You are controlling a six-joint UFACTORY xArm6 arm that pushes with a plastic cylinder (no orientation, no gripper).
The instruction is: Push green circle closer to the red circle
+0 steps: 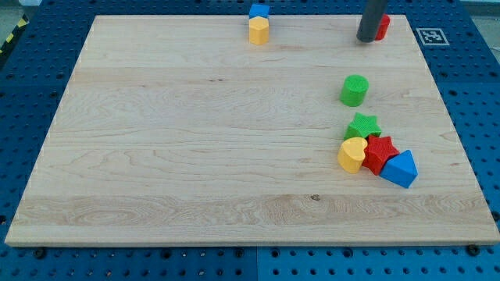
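Observation:
The green circle (354, 90) stands on the wooden board at the view's right, upper middle. The red circle (382, 26) sits at the board's top right edge, partly hidden behind the dark rod. My tip (366, 40) rests on the board just left of the red circle, touching or nearly touching it. The tip is well above the green circle, with a clear gap between them.
A green star (363, 125), yellow heart (352, 154), red star (380, 153) and blue triangle (401, 168) cluster below the green circle. A blue block (258, 11) and a yellow block (258, 31) stand at the top edge, middle. The board's right edge (453, 117) is close.

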